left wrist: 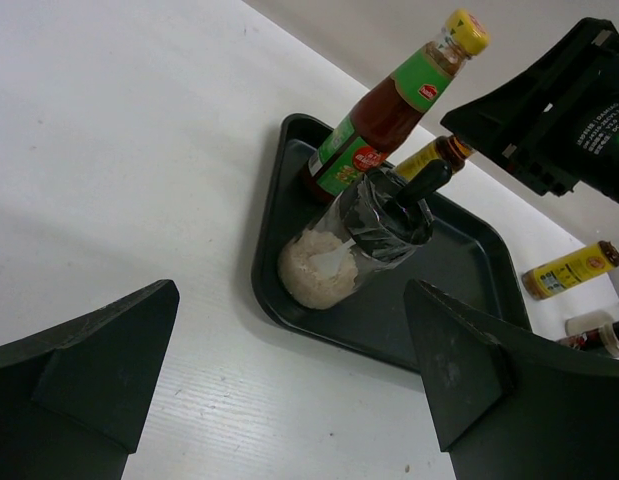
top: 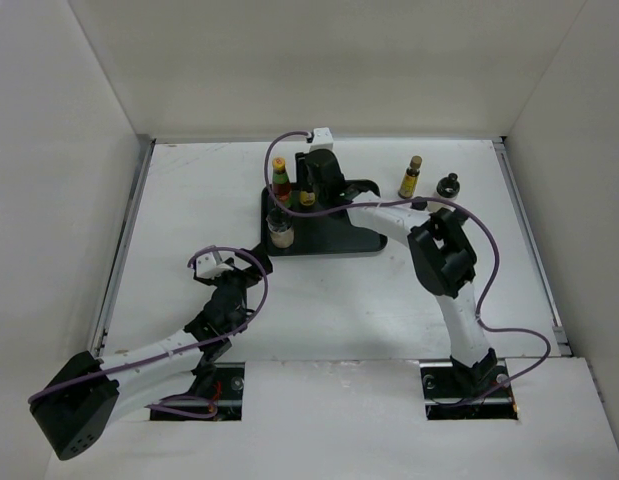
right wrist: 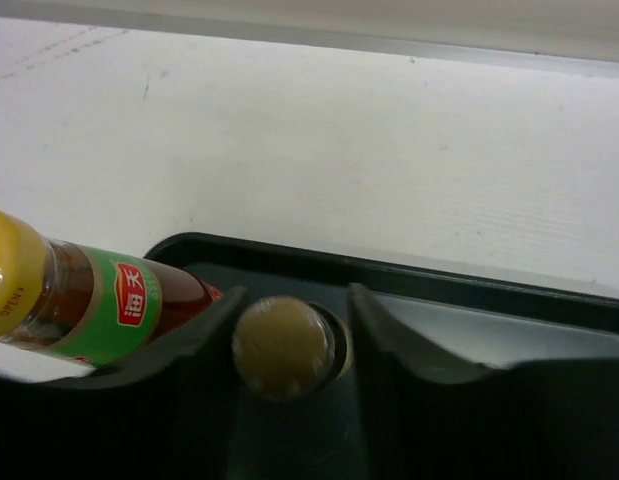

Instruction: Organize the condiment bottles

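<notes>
Left tool (left wrist: 291,290) hangs nearest, its fingers spread wide with nothing between them, over the bare white surface (top: 189,200) short of the black tray (left wrist: 459,260). Both fingers run off the lower edge of its wrist view. Just inside the tray's near left corner stands a whitish jar (left wrist: 324,265) with a dark cap. In that view it hides the foot of the red sauce bottle (left wrist: 389,110), which has a green neck and a yellow cap and stands upright just behind it. Beside that, the right tool (right wrist: 295,298) reaches over the tray with a finger on each side of a small yellow-capped bottle (right wrist: 282,345). Its wrist view shows only the cap, with the body hidden below, so it cannot be told whether the fingers press the bottle or stand just off it. From above, the tool's black housing covers only the top of this bottle. Farther right, off the tray on the surface, a yellow-labelled bottle (top: 411,178) stands upright. A small dark jar (top: 448,185) is just beside it, its contents too small to make out.
</notes>
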Motion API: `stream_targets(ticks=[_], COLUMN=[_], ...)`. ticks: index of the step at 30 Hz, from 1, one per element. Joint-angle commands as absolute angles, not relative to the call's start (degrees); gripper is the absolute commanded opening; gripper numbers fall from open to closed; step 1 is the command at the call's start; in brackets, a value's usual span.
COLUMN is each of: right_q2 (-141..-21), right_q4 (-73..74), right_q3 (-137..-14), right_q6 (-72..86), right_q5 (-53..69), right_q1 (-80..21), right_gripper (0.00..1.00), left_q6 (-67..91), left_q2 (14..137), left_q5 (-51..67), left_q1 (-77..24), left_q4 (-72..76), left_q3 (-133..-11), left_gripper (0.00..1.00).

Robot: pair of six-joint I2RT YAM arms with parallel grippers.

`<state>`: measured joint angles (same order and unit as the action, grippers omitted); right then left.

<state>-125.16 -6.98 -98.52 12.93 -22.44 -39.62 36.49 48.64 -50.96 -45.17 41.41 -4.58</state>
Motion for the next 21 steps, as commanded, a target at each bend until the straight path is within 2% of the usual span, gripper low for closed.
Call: stream_targets(ticks=[1,3,10,16,21], right_q2=[-123.0,-120.2,-106.7,-98.4,-99.2], right_q4=[-11.0,-11.0,-10.9,-9.1,-4.5], right_q3=[-98.8,-97.7,-90.9,-82.6,-81.8], right_q6=[13.1,13.2,13.2,12.0,9.6], right_q5=[-22.5,-22.5,-20.9,-21.9,-25.5], right_q1=[-39.9,-39.9,-37.3,-27.4,-18.3], right_gripper=[0.57,0.66,0.71,0.78,0.81], left_q6=[37.2,37.2,37.2,37.2,37.3], left_q2=[48.8,48.8,50.4,52.6,53.7], left_q5=[-51.8,-51.7,-51.3,-50.5,-50.5], left_q1=[-45.5,-45.5,-44.8,-44.5,-44.1], left_q4=[44.0,44.0,44.0,44.1,45.0], left_q3=[-4.4,-4.4,-4.9,-5.6,-5.6], left_gripper=[1.0,1.0,1.0,1.0,1.0])
